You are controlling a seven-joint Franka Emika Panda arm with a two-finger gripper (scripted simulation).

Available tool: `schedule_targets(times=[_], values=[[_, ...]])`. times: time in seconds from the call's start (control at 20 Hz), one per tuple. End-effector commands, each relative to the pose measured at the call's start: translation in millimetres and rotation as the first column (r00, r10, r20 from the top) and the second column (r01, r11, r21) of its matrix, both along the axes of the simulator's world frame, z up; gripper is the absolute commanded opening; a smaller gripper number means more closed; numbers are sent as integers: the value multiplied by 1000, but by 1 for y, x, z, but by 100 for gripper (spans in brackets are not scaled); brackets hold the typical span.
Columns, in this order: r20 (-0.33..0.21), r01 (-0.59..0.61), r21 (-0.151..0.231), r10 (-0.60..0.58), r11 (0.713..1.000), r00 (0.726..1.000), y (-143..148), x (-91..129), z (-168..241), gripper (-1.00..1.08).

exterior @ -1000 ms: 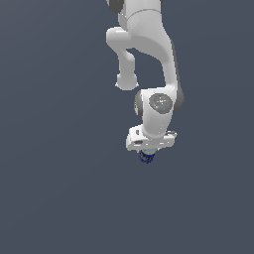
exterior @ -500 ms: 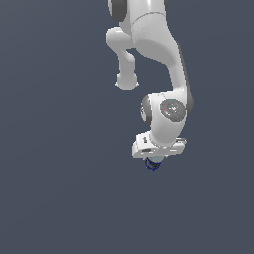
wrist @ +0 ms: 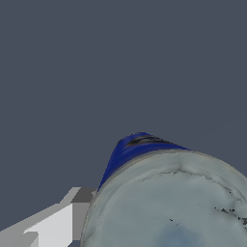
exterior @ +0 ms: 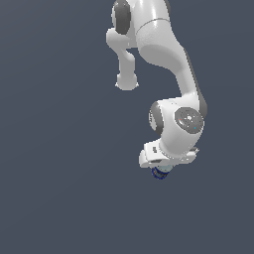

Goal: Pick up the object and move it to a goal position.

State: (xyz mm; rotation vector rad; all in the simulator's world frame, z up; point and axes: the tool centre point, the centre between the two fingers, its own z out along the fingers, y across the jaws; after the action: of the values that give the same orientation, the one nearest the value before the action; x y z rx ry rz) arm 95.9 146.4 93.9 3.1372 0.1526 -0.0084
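Seen first from the exterior view: white Panda arm (exterior: 163, 59) descending from the upper edge, folded at a grey-capped joint, ending in a broad white gripper (exterior: 161, 170) pointing down over a flat dark grey-blue ground (exterior: 59, 198). Directly beneath the gripper's body, touching its underside, a small dark blue can (exterior: 159, 172), mostly covered by the white housing, only a curved sliver of blue side and a pale patch showing. Much narrower than the gripper, sitting toward the exterior view's left of the gripper's middle. Fingers not separable from the housing at this angle, so the width of the opening cannot be read here. No telling either whether the can is clear of the ground.

Next, the wrist view: lower right part filled by the can (wrist: 169, 198), very close to the camera, pale grey-blue round top with faint dark scuffs, dark blue side curving away behind the rim. Just beside the can, one finger (wrist: 58, 224) of the gripper, white with a grey tip, lying up against the can's side with no gap visible between them. Opposite finger out of frame. Can lodged close under the wrist, alongside that one finger. Contact on one side shown; a true clamp from both sides cannot be confirmed. Beyond the can, only the same plain dark ground.
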Motion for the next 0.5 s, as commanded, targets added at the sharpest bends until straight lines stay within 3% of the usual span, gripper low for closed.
schedule_targets(times=[0.0, 0.45], values=[[5, 0, 1, 0, 1000, 1000, 6, 11, 5, -100], [5, 0, 1, 0, 1000, 1000, 20, 36, 11, -100]])
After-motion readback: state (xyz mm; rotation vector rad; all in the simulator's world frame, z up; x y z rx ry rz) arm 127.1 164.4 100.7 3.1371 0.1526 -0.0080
